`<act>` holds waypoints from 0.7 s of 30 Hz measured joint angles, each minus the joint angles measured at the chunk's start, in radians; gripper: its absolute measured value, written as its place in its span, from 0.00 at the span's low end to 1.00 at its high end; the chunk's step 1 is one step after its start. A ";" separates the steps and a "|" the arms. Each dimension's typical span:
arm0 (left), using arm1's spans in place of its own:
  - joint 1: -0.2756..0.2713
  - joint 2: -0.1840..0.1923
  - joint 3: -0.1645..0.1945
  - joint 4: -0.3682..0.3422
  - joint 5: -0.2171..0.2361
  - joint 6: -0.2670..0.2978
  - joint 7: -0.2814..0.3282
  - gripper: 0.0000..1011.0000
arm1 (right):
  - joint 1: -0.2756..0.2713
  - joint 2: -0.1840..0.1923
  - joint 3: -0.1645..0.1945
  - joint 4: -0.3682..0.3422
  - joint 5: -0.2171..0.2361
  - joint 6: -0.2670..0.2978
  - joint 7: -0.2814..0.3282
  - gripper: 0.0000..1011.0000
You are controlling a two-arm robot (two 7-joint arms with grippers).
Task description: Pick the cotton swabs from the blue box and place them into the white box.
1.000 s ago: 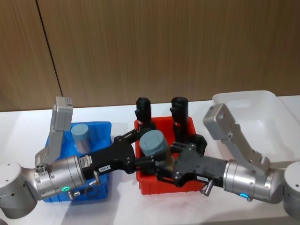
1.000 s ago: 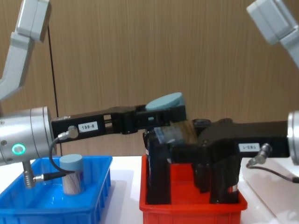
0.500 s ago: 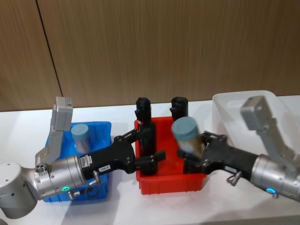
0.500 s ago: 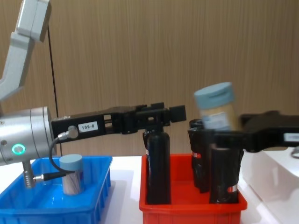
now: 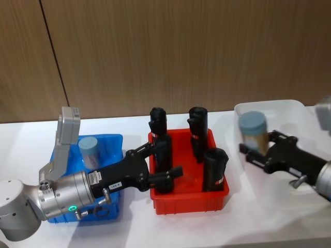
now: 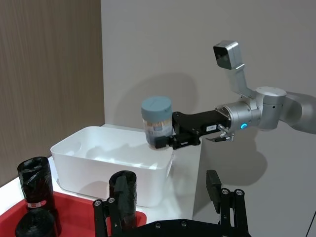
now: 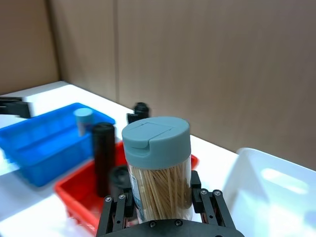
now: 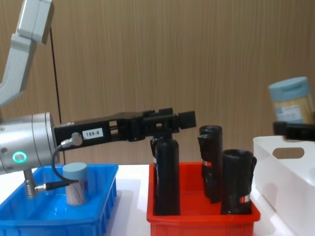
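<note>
The held cotton swab tub (image 7: 157, 168) is a clear cylinder packed with pale upright sticks, capped by a flat grey-blue flip lid, with a pale label on its side. The right gripper's (image 5: 258, 149) black fingers (image 7: 207, 205) clamp its lower half from both sides, holding it upright. It hangs to the right of the red bin (image 5: 189, 201), higher than the black rolls (image 5: 214, 168) standing in that bin, above the side of the white box (image 5: 289, 109) nearest the red bin.

The left gripper (image 8: 177, 119) stands with its fingers spread and nothing between them, level over the left part of the red bin, just above a roll. A second tub (image 5: 89, 151) stands upright in the blue box (image 5: 115, 140), left of the red bin.

A second ago both grippers met over the red bin with the tub between them. Half a second ago the right one carried it over the bin's right part. The left gripper has not moved since letting go.
</note>
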 joint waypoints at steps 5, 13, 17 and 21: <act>0.000 0.000 0.000 0.000 0.000 0.000 0.000 0.99 | 0.008 0.008 0.017 0.033 0.019 -0.009 -0.045 0.63; 0.000 0.000 0.000 0.000 0.000 0.000 0.000 0.99 | 0.061 -0.005 0.029 0.140 0.042 -0.030 -0.106 0.63; 0.000 0.000 0.000 0.000 0.000 0.000 0.000 0.99 | 0.093 -0.018 0.029 0.209 0.042 -0.038 -0.123 0.63; 0.000 0.000 0.000 0.000 0.000 0.000 0.000 0.99 | 0.133 -0.035 0.024 0.290 0.034 -0.046 -0.138 0.63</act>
